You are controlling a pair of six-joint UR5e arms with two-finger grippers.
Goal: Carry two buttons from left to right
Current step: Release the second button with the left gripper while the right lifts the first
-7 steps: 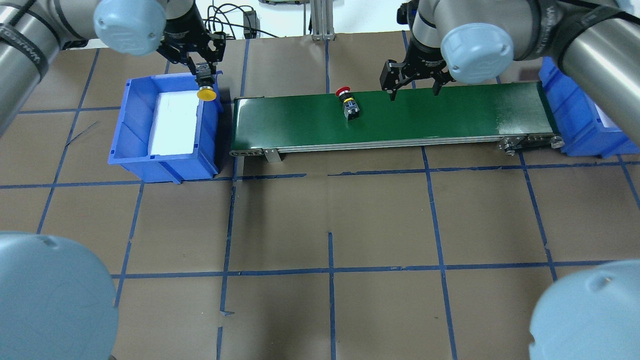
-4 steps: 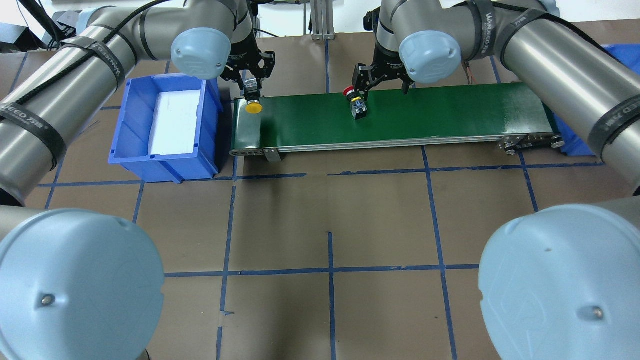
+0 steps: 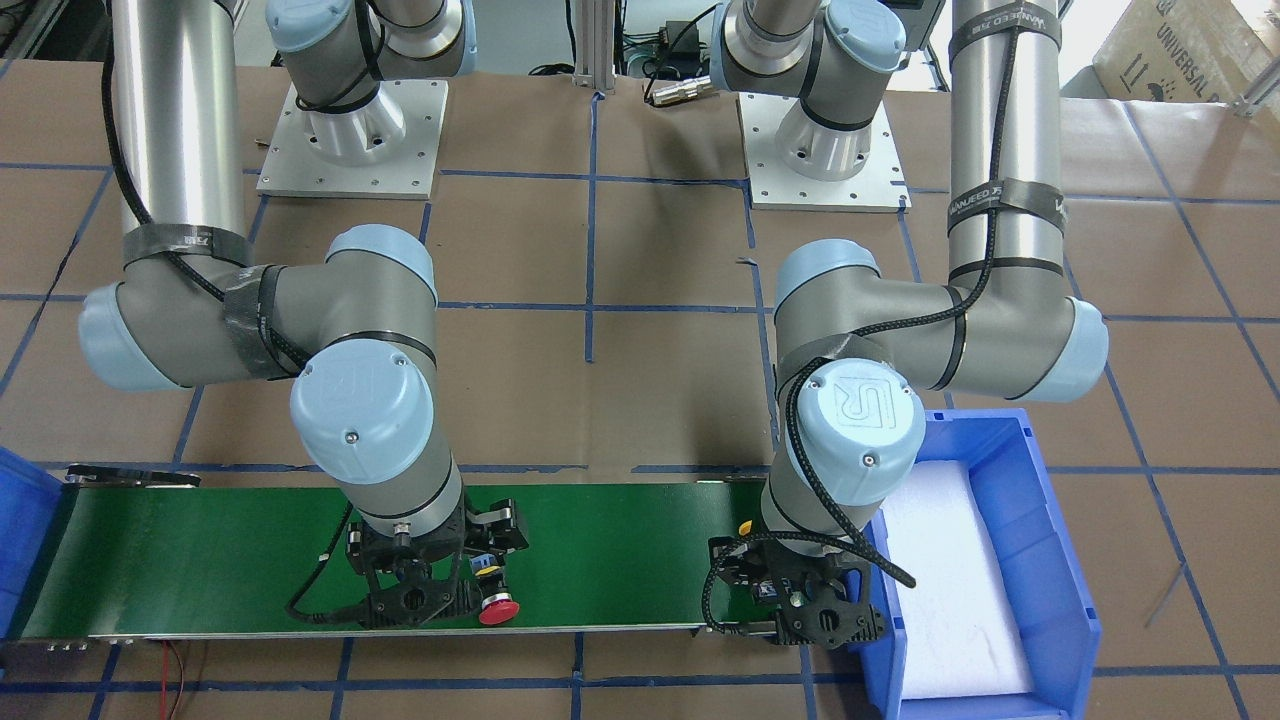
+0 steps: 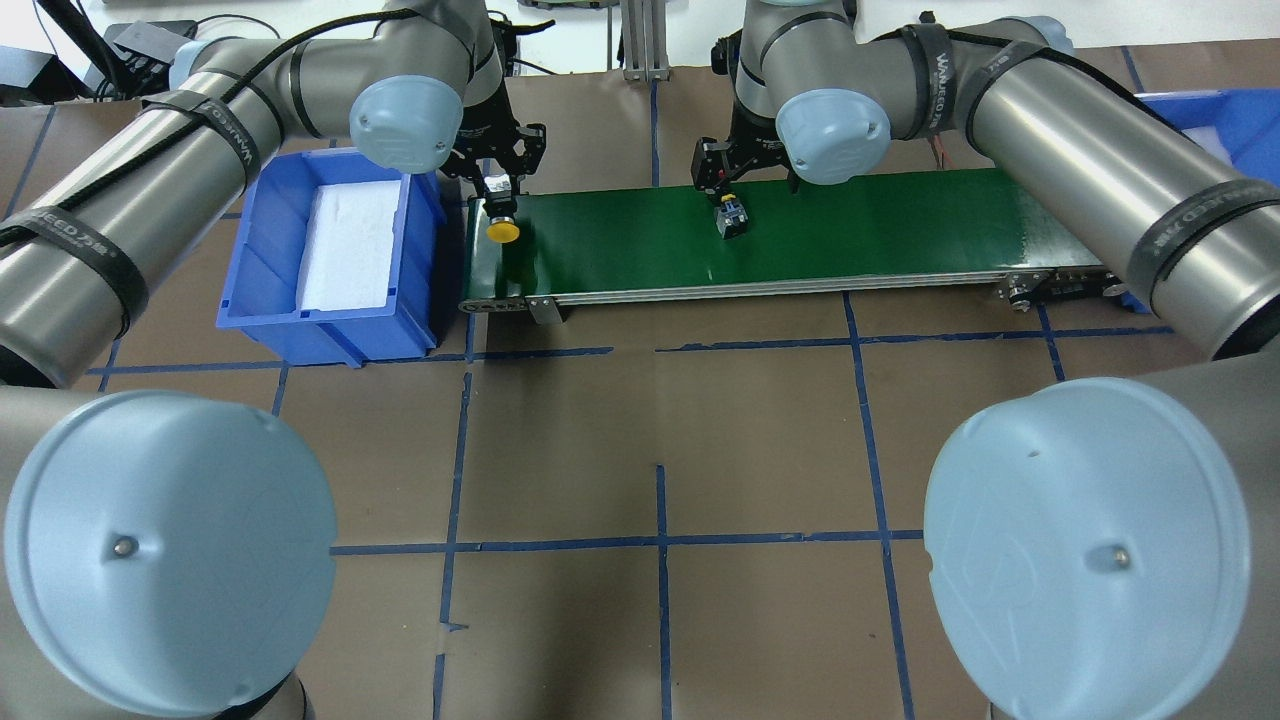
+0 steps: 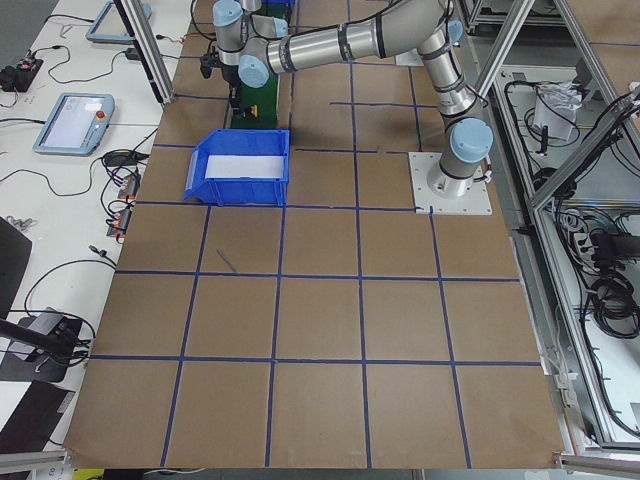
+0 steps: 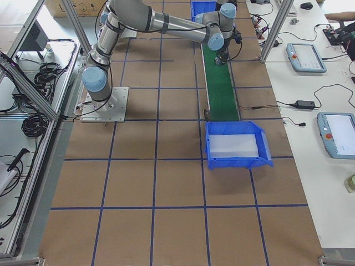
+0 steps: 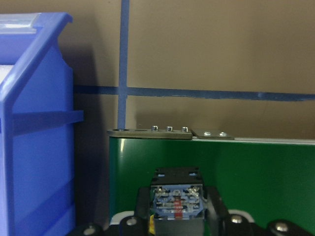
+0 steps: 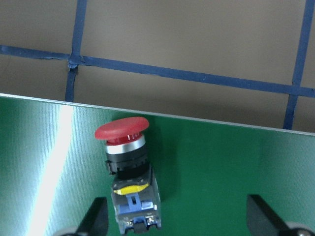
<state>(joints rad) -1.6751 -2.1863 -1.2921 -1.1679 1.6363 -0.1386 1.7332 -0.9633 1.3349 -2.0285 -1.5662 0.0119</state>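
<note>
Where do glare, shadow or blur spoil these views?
Right wrist view: a pale glare streak crosses the belt left of the red button. Left wrist view: dark shadow lies between the blue bin and the belt, left of the yellow button. Overhead view: arm joints block the lower corners.

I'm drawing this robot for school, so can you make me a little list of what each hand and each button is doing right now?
left hand: shut on the yellow button's block
yellow button: held at the green belt's left end, next to the blue bin
right hand: open, low over the belt's middle
red button: lying on its side on the belt, between the right hand's fingers, not gripped
blue bin: only a white pad shows inside
</note>
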